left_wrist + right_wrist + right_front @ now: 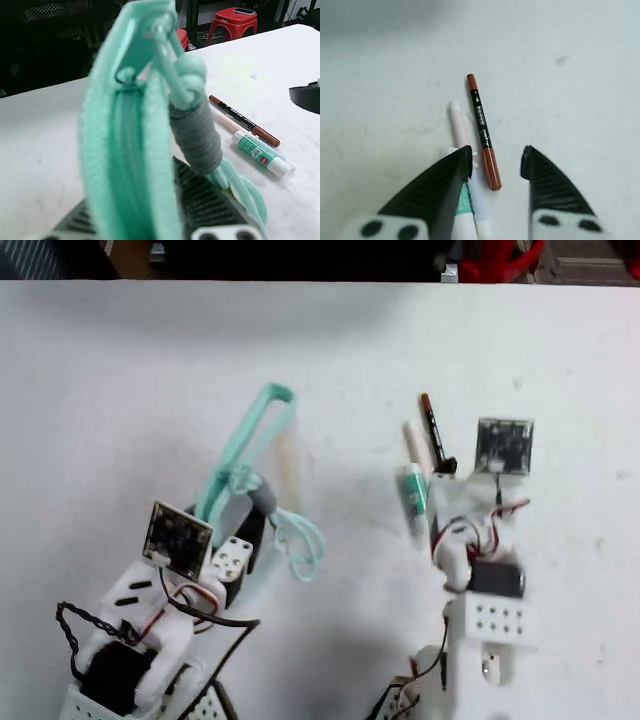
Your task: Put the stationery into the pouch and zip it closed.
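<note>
Left gripper (243,540) is clamped on the near end of the mint pouch (125,150), standing it on edge on the white table (120,370) with its zipped side up. That looks meant to keep the mouth facing upward and steady for loading. From above, the far end of the mouth appears slightly parted. Well apart from it, the right gripper (496,160) hovers over the stationery with its jaws spread, straddling the near ends of the brown marker (481,125) and the things beside it, which suggests a pick lined up but not yet closed. The pouch's looped wrist cord (300,540) trails on the table beside the left gripper, hanging from the zip pull by a grey sleeve (195,135). It is out of the way of the opening. A pale pen (457,122) lies just beside the marker, nearly parallel. The short green-and-white glue stick (260,155) lies close against that pen at its near end, so a clean grip on one item alone may be tight. Nothing is in the pouch yet, as far as can be seen.
</note>
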### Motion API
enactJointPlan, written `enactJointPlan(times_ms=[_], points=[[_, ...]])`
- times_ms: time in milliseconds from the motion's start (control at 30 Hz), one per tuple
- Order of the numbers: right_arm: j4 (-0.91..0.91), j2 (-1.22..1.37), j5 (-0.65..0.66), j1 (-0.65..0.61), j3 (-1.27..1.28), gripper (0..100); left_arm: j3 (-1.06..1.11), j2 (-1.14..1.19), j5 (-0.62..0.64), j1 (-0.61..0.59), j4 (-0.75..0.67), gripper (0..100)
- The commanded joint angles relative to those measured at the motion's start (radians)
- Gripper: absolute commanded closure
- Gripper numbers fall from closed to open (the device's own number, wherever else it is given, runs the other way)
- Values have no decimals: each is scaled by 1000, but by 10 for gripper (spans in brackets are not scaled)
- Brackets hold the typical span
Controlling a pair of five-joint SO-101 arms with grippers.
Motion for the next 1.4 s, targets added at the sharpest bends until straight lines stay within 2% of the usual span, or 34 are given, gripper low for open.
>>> enactJointPlan(times_ms=[0, 167, 300, 633, 800, 967, 1167, 1367], points=[[124, 226, 3, 4, -281, 789, 0, 13, 3, -10, -20, 910], [289, 668, 17, -5, -710, 794, 0, 13, 3, -10, -20, 910], [384, 980, 129, -12, -1036, 794, 0, 13, 3, -10, -20, 910], [618, 1560, 186, -31, -1697, 794, 0, 13, 3, -10, -20, 910], [705, 1762, 206, -74, -1921, 794, 0, 13, 3, -10, -20, 910], [719, 1917, 206, -65, -2096, 796, 0, 13, 3, -10, -18, 910], [723, 2060, 213, -39, -2232, 906, 0, 13, 3, -10, -18, 910], [768, 2126, 213, -19, -2335, 908, 0, 13, 3, -10, -17, 910]])
